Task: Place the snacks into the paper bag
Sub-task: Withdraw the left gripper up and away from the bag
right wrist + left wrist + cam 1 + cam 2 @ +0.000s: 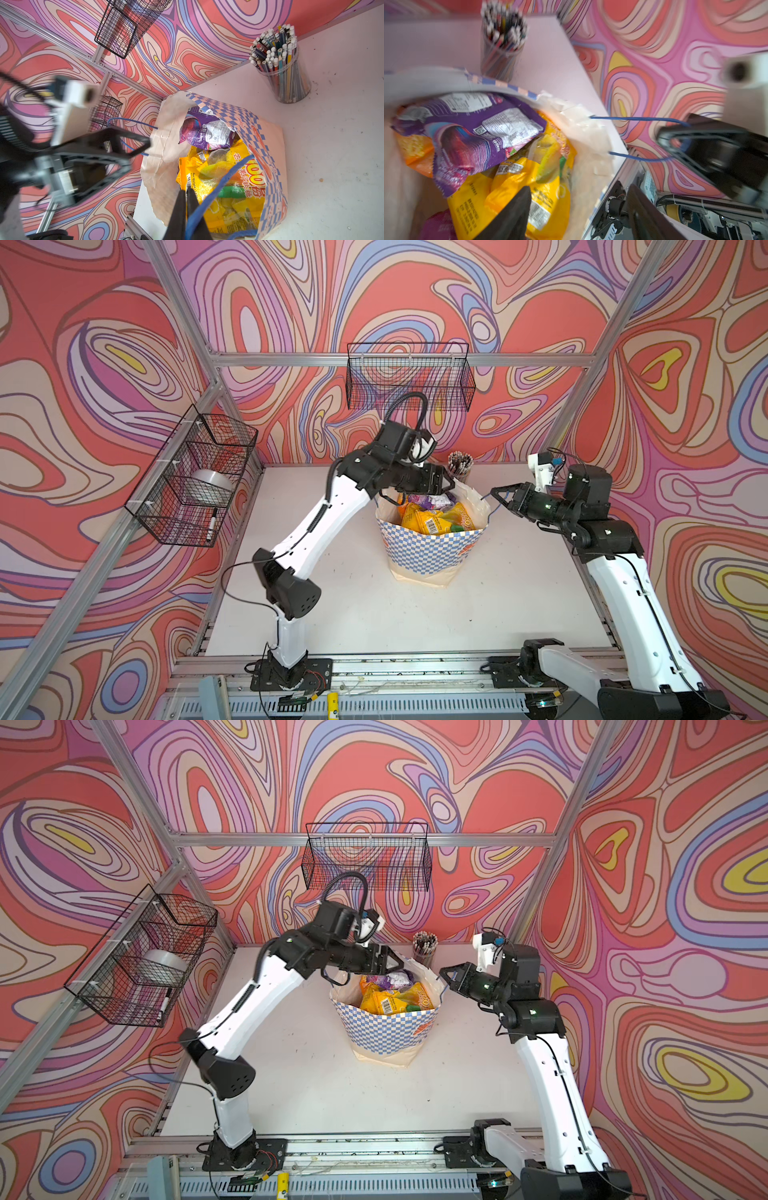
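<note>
Left gripper [449,484] hangs over the mouth of the paper bag [432,558], jaws apart and empty. The snacks [434,516] lie just below them inside the bag, yellow and purple packets on top. Bag stands upright mid-table [374,614]. Right gripper [495,492] is at the bag's right rim, jaws pinched together on the blue cord handle [633,118].

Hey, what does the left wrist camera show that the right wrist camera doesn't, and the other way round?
Only the left wrist view: an orange packet partly under the purple packet. Only the right wrist view: the wire baskets and the paper bag's orange logo. Both: purple and yellow packets in the bag, the pencil cup, and the right pincer shut on a blue cord handle.
</note>
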Tool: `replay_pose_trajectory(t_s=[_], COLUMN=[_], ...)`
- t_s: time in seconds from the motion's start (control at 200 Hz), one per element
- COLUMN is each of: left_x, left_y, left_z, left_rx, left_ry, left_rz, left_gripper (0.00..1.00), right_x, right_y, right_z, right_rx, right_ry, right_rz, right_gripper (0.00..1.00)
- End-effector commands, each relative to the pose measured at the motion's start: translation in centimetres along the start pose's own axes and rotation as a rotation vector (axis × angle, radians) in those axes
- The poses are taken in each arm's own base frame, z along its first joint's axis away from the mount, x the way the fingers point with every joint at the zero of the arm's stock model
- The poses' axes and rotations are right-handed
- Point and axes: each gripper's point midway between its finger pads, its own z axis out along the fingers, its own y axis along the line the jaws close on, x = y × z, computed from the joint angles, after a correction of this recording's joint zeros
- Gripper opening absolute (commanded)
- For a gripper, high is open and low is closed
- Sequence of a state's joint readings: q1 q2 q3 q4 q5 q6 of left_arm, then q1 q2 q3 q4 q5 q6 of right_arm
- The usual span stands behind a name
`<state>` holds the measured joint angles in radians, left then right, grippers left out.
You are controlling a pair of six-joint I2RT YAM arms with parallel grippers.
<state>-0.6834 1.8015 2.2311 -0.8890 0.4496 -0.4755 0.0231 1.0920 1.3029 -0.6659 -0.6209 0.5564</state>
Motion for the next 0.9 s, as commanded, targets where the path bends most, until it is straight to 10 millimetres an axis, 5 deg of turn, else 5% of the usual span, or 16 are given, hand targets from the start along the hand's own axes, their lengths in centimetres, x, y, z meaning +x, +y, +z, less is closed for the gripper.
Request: replay_pose_trajectory(t_s=[0.0,0.1,0.26,0.651,0.741,0.891], left_x=[-1.1,-0.6,0.4,0.0,-0.1,-0.3], left_y=[-2.2,0.7,6.2,15.1,16.6,14.9], left_z=[-7.0,-10.3,-13.0,-8.3,-6.9,-5.1], left_rx=[-0.028,-0.195,-0.314,-0.446,-0.45,-0.295], left_ry=[-0.143,-0.217,-0.234,-0.093,-0.053,-0.02], left_rz=[0.133,0.168,0.068,-0.061,-0.098,-0.127], left_gripper=[0.87,1.0,1.0,0.92,0.82,0.39], right_x=[-0.6,-0.6,-0.6,-0.4,-0.4,-0.4], right_y=[1.0,0.9,0.8,0.9,0.9,1.5], right_z=[-0.3,-0.2,0.0,-0.2,-0.4,-0.3], right_rx=[-0.03,-0.033,-0.033,-0.032,-0.029,-0.057], right_ry=[-0.027,-0.025,-0.02,-0.024,-0.023,-0.01], right_rz=[-0.028,-0.028,-0.028,-0.025,-0.027,-0.036], right_gripper=[0.0,0.0,0.0,0.0,0.0,0.0])
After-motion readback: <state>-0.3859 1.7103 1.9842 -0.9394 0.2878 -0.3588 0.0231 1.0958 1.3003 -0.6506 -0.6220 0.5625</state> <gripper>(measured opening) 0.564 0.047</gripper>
